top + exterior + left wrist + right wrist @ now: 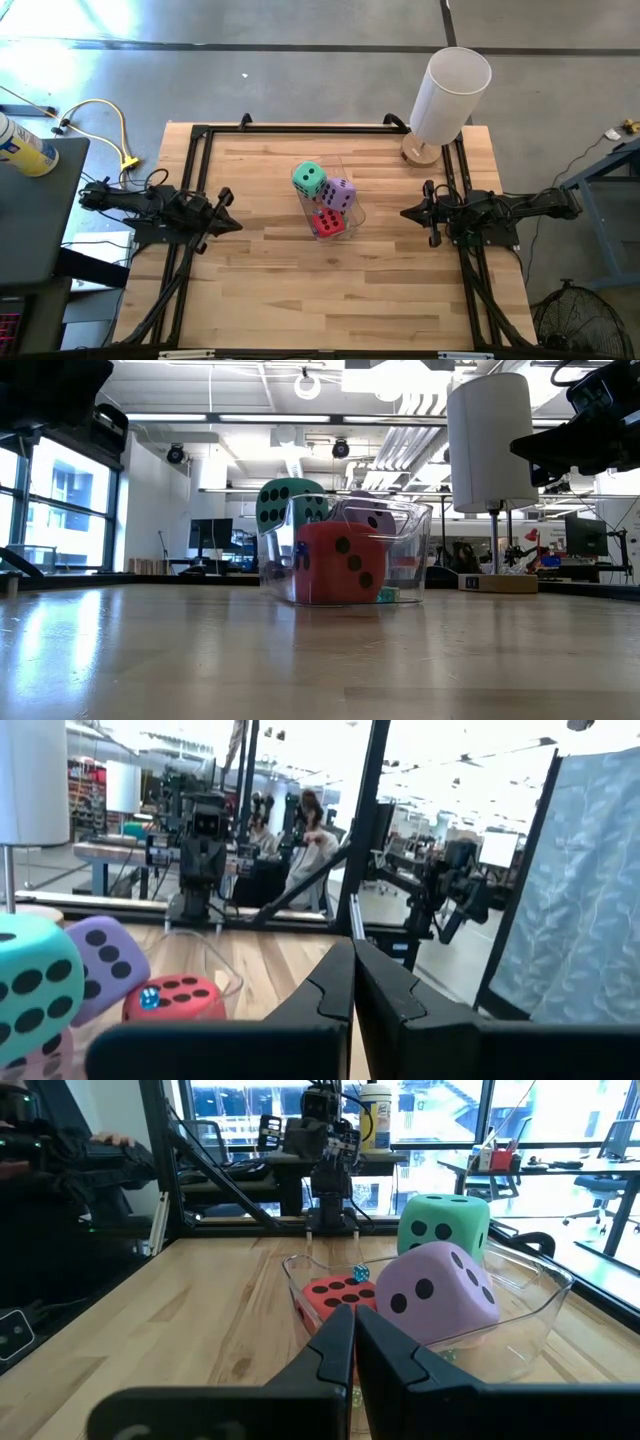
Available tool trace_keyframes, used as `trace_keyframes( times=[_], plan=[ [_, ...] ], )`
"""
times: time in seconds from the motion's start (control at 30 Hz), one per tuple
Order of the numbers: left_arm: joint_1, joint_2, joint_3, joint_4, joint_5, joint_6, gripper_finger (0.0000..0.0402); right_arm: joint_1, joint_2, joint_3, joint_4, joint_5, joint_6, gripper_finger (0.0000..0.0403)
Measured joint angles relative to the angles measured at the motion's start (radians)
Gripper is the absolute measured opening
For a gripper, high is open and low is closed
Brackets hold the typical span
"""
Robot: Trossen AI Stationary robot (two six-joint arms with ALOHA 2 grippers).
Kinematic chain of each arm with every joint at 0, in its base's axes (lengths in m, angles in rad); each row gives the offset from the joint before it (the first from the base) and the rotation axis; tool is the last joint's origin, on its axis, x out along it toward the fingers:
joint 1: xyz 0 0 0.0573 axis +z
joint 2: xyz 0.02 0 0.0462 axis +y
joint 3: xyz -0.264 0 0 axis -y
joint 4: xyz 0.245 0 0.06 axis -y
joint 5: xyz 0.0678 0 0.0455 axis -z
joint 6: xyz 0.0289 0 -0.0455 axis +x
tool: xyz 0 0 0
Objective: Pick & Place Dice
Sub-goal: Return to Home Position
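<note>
Red die point(338, 566) in bin point(412, 545), green die point(284, 505) above

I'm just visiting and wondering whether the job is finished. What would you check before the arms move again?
1. Left gripper shut, empty, at the table's left side: ok.
2. Right gripper shut, empty, at the right side: ok.
3. Red die and purple die inside the clear bin: ok.
4. Green die perched high at the bin's end, secure: cannot tell.
5. Pink die mostly hidden, fully inside: cannot tell.
6. No die loose on the table: ok.
</note>
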Motion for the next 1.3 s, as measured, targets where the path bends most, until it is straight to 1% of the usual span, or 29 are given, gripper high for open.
trace_keyframes(
  times=[0.17,0.33,1.3],
  plan=[
    [0.017,0.001,0.0,0.011,0.0,0.0,0.0,0.0,0.0,0.0,0.0,0.0,0.0,0.0004],
    [0.018,0.002,-0.036,0.086,0.0,0.0,0.0,0.0,0.0,0.0,0.0,0.0,0.0,0.0004],
    [0.002,0.001,-0.051,0.083,-0.001,0.0,0.0,0.0,0.0,0.0,0.0,0.0,0.0,0.0004]
  ],
)
